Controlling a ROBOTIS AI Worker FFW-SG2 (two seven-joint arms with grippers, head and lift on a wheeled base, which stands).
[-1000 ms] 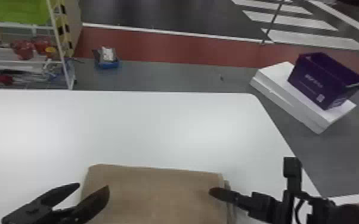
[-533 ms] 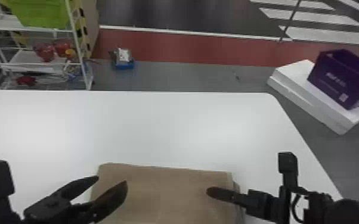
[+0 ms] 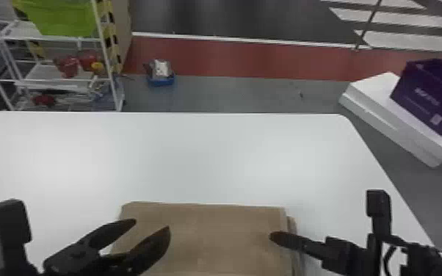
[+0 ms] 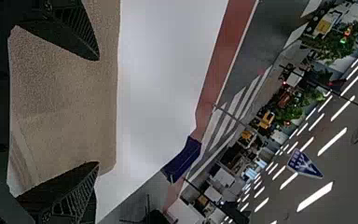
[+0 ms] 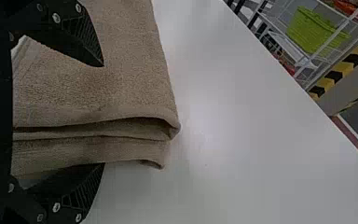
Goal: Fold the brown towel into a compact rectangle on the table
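Observation:
In the head view my left gripper (image 3: pixel 152 224) is open over the left side of the brown towel (image 3: pixel 209 238). At the towel's right edge is my right gripper (image 3: pixel 277 236). The towel lies as a folded rectangle near the table's front. In the left wrist view the left gripper (image 4: pixel 98 111) has its fingers wide apart, the towel (image 4: pixel 70 93) showing between them. The right wrist view has the right gripper (image 5: pixel 104 115) open around the side where the layers of the towel (image 5: pixel 130 70) are stacked, with one finger over the towel and the other beside the lower layers.
The white table (image 3: pixel 194 158) extends beyond the towel. Past its right edge, a purple box (image 3: pixel 429 95) rests on white slabs (image 3: pixel 389 121). A white shelf rack (image 3: pixel 55 88) stands behind at the left, with a blue tray (image 3: pixel 160 80) on the floor beside it.
The head view has shifted, so the table and background appear farther right. The left gripper has moved slightly over the towel; the right has moved a little inward and back out at its right edge.

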